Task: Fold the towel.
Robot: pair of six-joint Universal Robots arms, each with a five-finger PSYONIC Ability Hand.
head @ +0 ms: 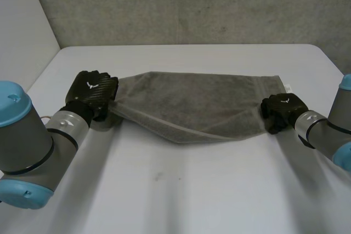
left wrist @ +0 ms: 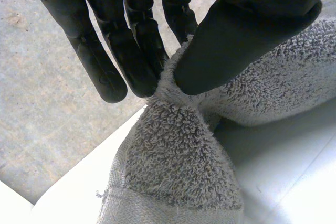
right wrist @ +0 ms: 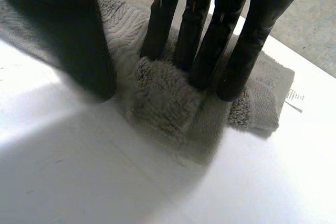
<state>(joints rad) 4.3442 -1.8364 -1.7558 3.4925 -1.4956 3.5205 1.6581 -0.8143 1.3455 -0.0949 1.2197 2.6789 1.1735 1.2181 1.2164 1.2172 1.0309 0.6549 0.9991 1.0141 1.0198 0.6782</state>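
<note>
The towel (head: 197,102) lies across the middle of the table (head: 175,190), its long axis running side to side from one hand to the other, so each hand has one short end and neither is nearer than the other. The left hand (head: 93,94) is at the left end, where its straight fingers (left wrist: 123,51) and thumb (left wrist: 236,35) pinch a gathered peak of cloth between them, and the rest of the towel falls away below that grip. The right hand (head: 282,112) is at the right end, low over the table, with its fingers (right wrist: 210,40) pointing down into a bunched ridge of cloth and the thumb (right wrist: 79,40) closing from the other side. I judge this not to be a pinch yet, as the thumb still stands apart from the fingers. Between the two hands the far long edge runs fairly straight, while the near edge sags toward the robot in a loose V with a doubled lip along it, so the middle looks slack. The next move likely turns on both hands travelling together across the short axis while keeping the cloth taut, or the sag will wrinkle the fold. A small label (right wrist: 294,96) sticks out at the right end's far corner. Nothing else is on the table to block the way, and a wall (head: 192,4) rises beyond its far edge.
</note>
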